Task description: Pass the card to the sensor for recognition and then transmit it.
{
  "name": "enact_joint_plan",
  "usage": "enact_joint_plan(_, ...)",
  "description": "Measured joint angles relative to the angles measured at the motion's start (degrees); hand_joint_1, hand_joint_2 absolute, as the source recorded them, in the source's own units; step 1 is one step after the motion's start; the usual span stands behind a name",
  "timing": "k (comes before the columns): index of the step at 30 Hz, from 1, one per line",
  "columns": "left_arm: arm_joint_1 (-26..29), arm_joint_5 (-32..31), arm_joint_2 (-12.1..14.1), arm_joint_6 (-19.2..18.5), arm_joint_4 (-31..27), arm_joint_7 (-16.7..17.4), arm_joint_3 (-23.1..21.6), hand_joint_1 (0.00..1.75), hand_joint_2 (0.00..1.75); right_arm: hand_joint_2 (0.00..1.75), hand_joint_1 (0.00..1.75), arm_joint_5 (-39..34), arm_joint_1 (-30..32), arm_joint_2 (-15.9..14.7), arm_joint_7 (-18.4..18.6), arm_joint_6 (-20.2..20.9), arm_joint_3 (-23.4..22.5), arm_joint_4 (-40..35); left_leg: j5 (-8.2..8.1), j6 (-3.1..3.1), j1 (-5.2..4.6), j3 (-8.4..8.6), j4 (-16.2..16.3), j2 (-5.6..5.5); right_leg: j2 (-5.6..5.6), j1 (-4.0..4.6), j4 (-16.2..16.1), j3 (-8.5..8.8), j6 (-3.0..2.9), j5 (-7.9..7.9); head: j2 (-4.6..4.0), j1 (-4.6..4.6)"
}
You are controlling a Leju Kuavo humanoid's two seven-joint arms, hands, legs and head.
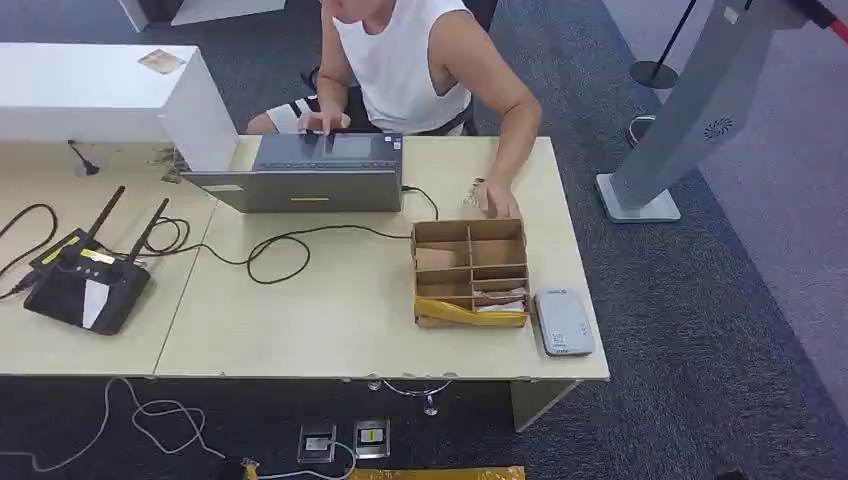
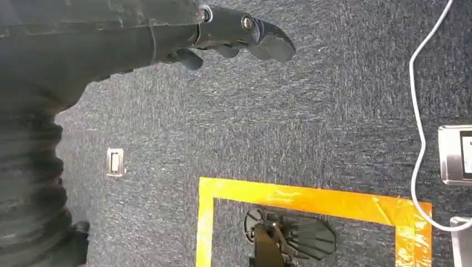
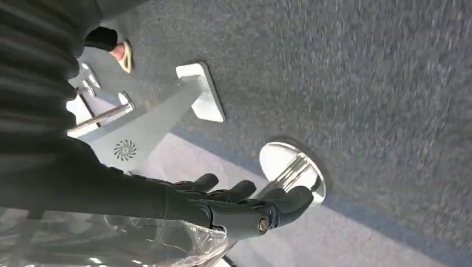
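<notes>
A cardboard box with several compartments stands on the wooden table, right of centre. Brown cards lie in its compartments, and a yellow strip runs along its front. A flat grey sensor device lies just right of the box, near the table's front edge. A person in a white top sits behind the table with one hand at the back of the box. My left hand hangs over the carpet, fingers loose, holding nothing. My right hand also hangs over the floor, fingers stretched out and empty.
A laptop stands at the table's back, with a black cable looping in front of it. A black router sits at the left. A grey kiosk stand rises at the right of the table. Yellow floor tape marks the carpet.
</notes>
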Motion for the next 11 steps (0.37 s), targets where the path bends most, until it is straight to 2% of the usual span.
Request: enact_joint_plan(11, 0.0, -0.7, 0.2, -0.9, 0.0, 0.0, 0.0, 0.00, 1.75, 1.75, 0.00, -0.4, 1.2, 3.2, -0.7, 0.5, -0.1, 0.7, 0.00, 0.00, 0.00, -0.01, 0.0, 0.00, 0.02, 0.00, 0.0, -0.01, 0.00, 0.00, 0.00, 0.00)
